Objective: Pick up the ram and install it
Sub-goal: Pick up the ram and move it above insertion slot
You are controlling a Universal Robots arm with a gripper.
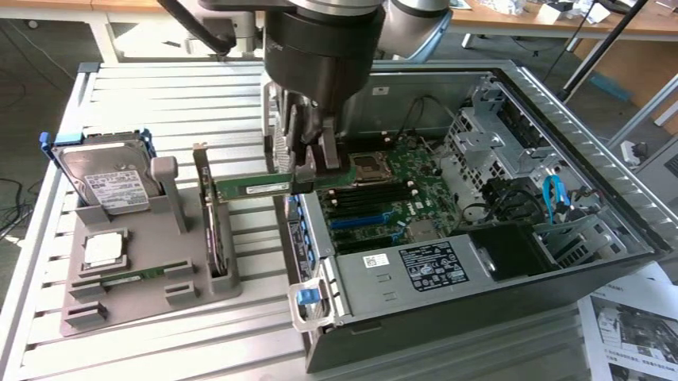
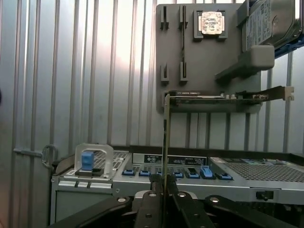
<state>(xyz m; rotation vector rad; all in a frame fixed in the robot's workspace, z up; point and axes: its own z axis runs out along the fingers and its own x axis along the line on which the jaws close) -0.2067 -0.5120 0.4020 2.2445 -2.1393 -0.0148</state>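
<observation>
Exterior view: the dark fingers (image 1: 329, 147) of the gripper (image 1: 307, 173) are closed almost together around the middle of the long, thin green ram (image 1: 249, 189). It juts out level and on edge, clear of any surface, just outside the open black computer case (image 1: 456, 317) and above the rim of its wall. From the wrist view, the ram (image 2: 165, 142) is edge-on, a thin line running out from between the tips of the gripper (image 2: 165, 190) and crossing the case (image 2: 95, 190) wall. Inside the case lie a green motherboard (image 1: 408, 186) with black memory slots (image 1: 366, 195), a labelled silver power supply (image 1: 424, 266) and silver drive cages (image 1: 487, 143). Beside the case, beyond the ram, a grey moulded fixture (image 1: 127, 305) holds a silver hard drive (image 1: 101, 178), a square silver processor (image 1: 104, 248), an upright dark expansion card (image 1: 215, 230) and a second green stick (image 1: 132, 277) standing on edge. The arm's dark wrist (image 1: 317, 55) stands vertical over the case's edge, pointing straight down.
</observation>
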